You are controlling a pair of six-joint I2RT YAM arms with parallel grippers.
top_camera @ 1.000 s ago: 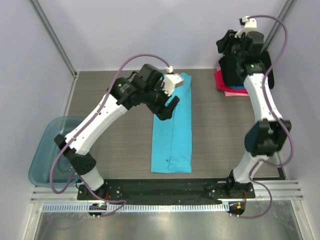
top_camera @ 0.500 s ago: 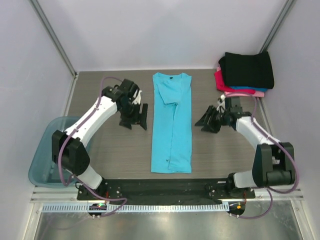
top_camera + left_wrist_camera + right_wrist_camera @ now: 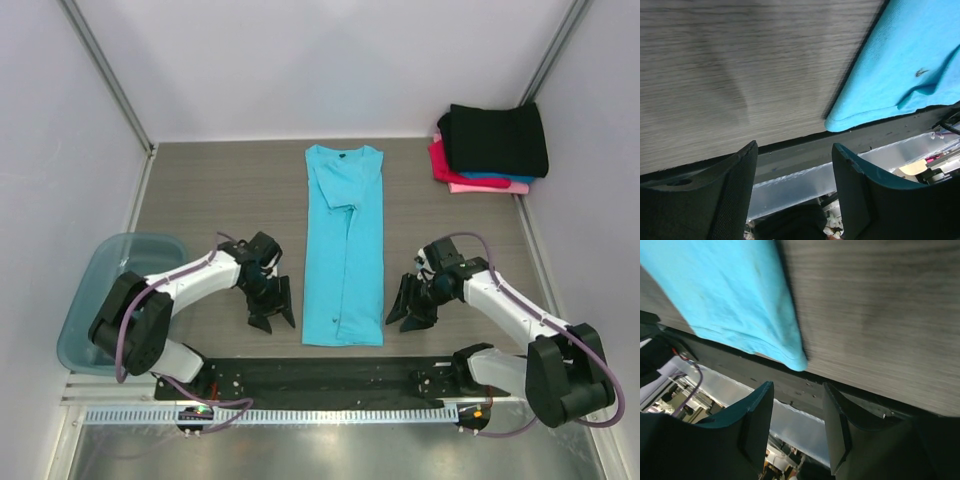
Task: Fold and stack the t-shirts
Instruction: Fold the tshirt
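On the table [image 3: 220, 200] the turquoise t-shirt [image 3: 345, 250] is flanked at its near hem by the left tool [image 3: 272, 312] and right tool [image 3: 410, 310], both part open and empty; the fold could be skewed by uneven pinches.

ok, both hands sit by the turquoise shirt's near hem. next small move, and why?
Probably ease each hand inward onto its hem corner and close. The left hand and right hand are open, flanking the near end of the turquoise t-shirt, a long strip not yet folded short. Wrist views show both corners ungripped, just ahead of each hand.
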